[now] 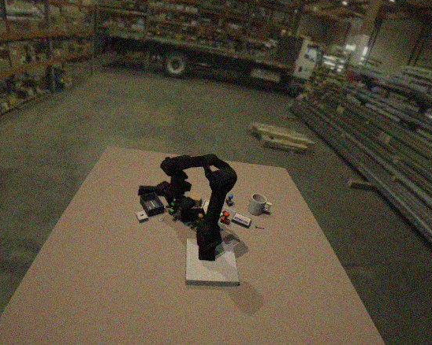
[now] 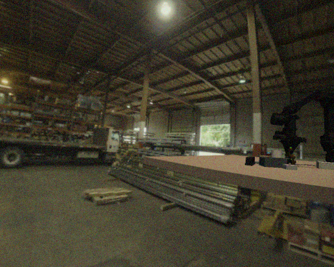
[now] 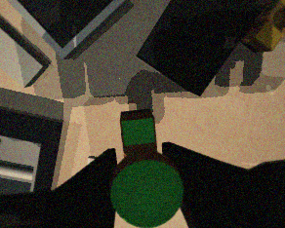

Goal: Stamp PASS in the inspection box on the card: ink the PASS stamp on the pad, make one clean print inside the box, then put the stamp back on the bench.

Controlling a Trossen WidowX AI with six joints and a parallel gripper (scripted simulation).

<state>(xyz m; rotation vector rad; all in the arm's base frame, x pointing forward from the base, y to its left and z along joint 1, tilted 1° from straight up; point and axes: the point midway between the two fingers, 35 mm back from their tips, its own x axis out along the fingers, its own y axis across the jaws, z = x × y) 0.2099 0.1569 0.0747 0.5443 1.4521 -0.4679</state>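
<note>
My gripper (image 1: 172,205) (image 2: 291,153) (image 3: 139,153) is shut on the stamp with a green round knob (image 3: 146,193) and a green label. The stamp is low over the bench, between the dark tray and a black block; whether it touches the bench cannot be told. Its print face is hidden. A black pad with a grey rim (image 3: 55,17), seemingly the ink pad, lies ahead of the stamp at the upper left in the wrist view; the arm hides it in the top view. A pale piece, perhaps the card (image 1: 205,204), shows behind the arm; its box is hidden.
The dark tray (image 1: 152,205) (image 3: 58,146) and a small white box (image 1: 142,217) stand left of the gripper. The black block (image 3: 187,46) lies to its right. Orange (image 1: 200,216), red (image 1: 225,217) and blue (image 1: 230,199) stamps, a labelled box (image 1: 241,220) and a mug (image 1: 257,205) stand farther right.
</note>
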